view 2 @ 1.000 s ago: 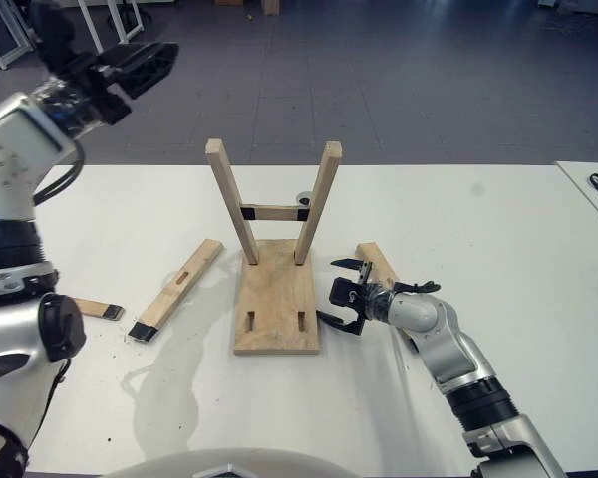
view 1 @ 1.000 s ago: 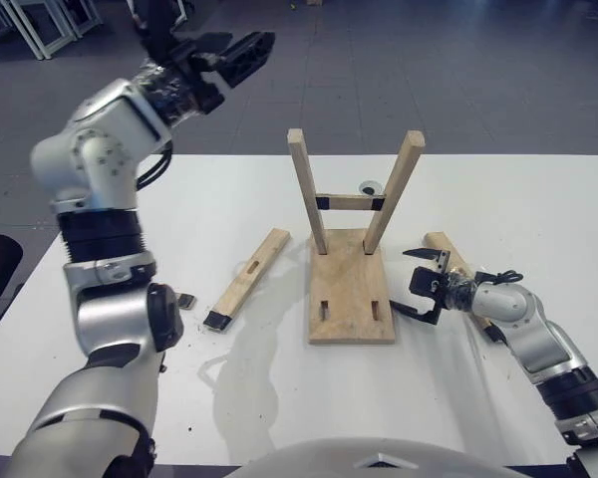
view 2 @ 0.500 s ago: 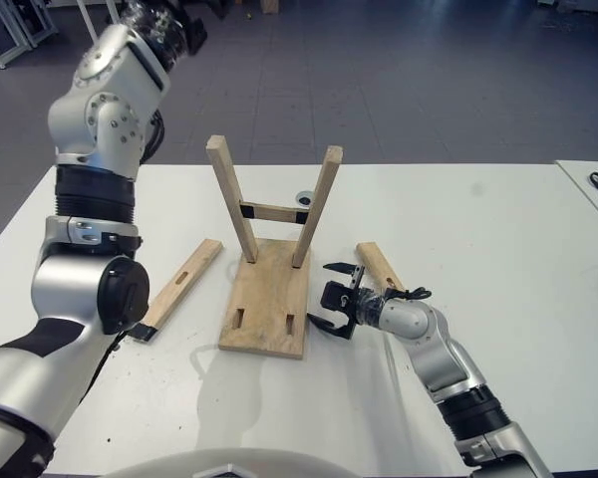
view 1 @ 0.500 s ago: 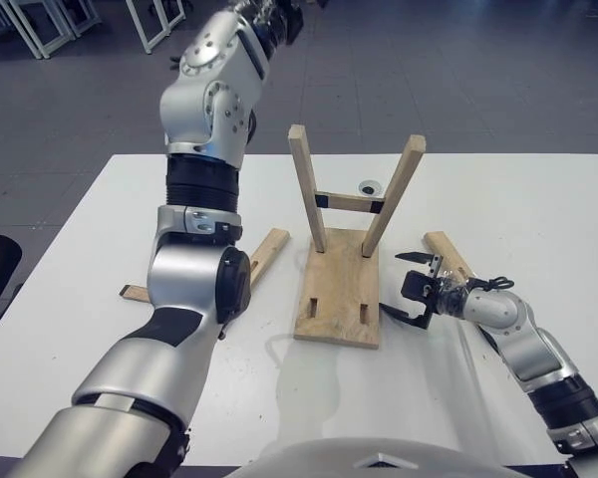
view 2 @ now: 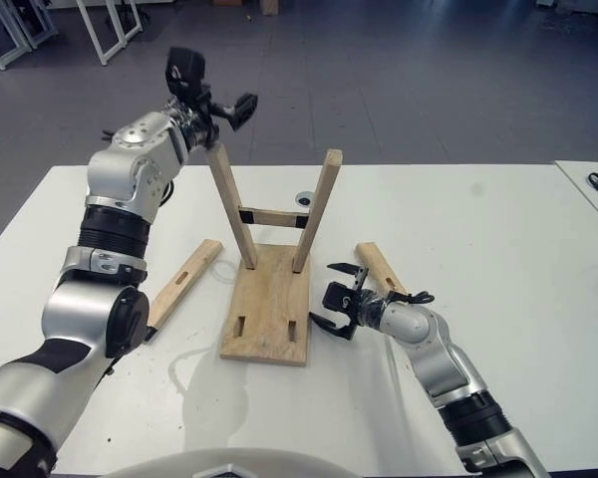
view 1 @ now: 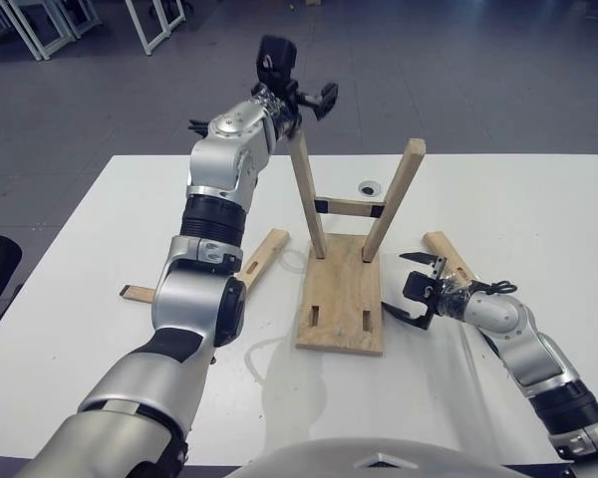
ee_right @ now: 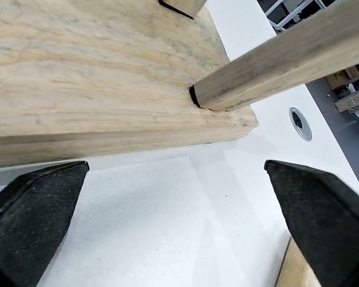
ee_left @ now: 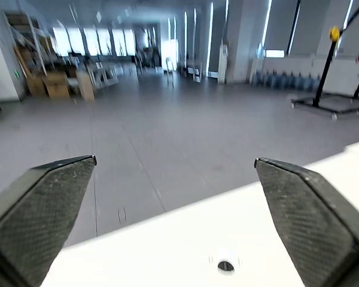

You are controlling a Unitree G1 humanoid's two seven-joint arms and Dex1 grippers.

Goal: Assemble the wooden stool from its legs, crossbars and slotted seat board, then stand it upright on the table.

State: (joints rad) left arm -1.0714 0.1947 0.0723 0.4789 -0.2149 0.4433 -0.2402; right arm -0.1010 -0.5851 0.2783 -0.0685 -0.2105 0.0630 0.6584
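A half-built wooden stool sits upside down near the middle of a white surface.

At the far left lies a short loose crossbar. Just right of it a loose slotted leg lies flat, partly behind the left arm. Both appear parked within reach for later fitting.

The left tool is raised just above the top end of the left upright leg. Its fingers are spread wide and hold nothing, pointing level toward the open floor rather than at that leg.

The slotted seat board lies flat and slightly skewed, underside up. Two pale square legs rise from its far end and splay apart toward their tops, with the right upright leg leaning outward. A fitted crossbar with dark ends joins them partway up. Two slots near the board's close end are not yet filled.

The right tool sits low, just beside the board's right edge, with its fingers spread and nothing between them. It is likely placed to brace or nudge the board, but whether it touches the board cannot be told. Behind it lies a spare leg.
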